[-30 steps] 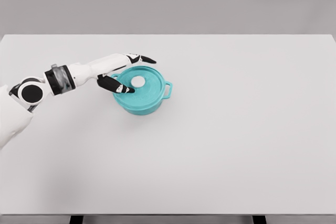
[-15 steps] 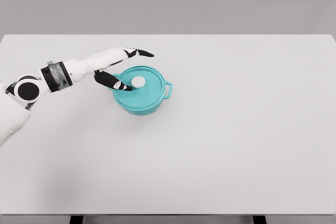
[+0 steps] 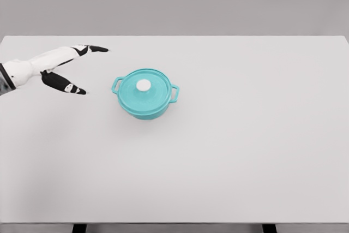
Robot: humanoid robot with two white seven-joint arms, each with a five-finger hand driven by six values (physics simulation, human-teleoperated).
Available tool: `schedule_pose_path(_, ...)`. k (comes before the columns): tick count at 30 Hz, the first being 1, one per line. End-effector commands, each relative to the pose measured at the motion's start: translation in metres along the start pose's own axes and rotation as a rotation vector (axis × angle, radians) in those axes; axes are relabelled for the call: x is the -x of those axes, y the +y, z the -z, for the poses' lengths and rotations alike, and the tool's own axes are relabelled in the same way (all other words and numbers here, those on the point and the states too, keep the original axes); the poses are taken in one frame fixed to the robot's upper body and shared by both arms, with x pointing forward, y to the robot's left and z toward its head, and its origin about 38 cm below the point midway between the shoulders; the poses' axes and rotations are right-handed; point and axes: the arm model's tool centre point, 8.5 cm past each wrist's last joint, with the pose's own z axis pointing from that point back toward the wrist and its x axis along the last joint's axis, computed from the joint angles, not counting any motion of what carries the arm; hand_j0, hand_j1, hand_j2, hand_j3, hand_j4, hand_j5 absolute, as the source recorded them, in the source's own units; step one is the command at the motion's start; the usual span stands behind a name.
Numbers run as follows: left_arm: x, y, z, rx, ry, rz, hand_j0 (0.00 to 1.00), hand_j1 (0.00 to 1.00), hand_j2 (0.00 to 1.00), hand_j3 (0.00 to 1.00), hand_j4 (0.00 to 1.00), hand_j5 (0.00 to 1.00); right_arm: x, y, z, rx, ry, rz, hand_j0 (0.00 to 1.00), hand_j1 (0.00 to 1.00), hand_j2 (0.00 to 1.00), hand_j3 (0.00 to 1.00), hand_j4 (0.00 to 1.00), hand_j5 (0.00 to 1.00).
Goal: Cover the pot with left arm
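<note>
A teal pot [image 3: 145, 102] with two side handles stands on the white table, left of the middle. Its teal lid [image 3: 143, 88] with a white knob [image 3: 143, 84] sits flat on top of it. My left hand [image 3: 82, 69] hovers well to the left of the pot, apart from it, with its black-tipped fingers [image 3: 97, 49] spread and the thumb held below; it holds nothing. The right arm is out of view.
The white table [image 3: 245, 135] stretches wide to the right and toward me. Its front edge runs along the bottom of the view, with dark legs showing beneath.
My left hand has let go of the lid and pulled back to the left, away from the pot. The lid stays on the pot.
</note>
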Motion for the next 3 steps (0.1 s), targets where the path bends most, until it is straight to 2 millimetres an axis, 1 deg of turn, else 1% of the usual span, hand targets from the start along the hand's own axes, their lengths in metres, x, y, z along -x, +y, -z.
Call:
schedule_pose_path(1,0.006,0.013,-0.024,-0.007,0.043,0.022,1.0,1.0,1.0,1.0,1.0,1.0,0.0,0.0,0.0,0.0,-0.001,-0.001,1.0,1.0,1.0,1.0,1.0,1.0)
schedule_pose_path(2,0.01,0.011,-0.032,-0.02,0.058,0.009,1.0,1.0,1.0,1.0,1.0,1.0,0.0,0.0,0.0,0.0,-0.001,-0.001,1.0,1.0,1.0,1.0,1.0,1.0)
schedule_pose_path(3,0.016,0.008,-0.044,-0.042,0.082,-0.005,1.0,1.0,1.0,1.0,1.0,1.0,0.0,0.0,0.0,0.0,-0.001,-0.001,1.0,1.0,1.0,1.0,1.0,1.0)
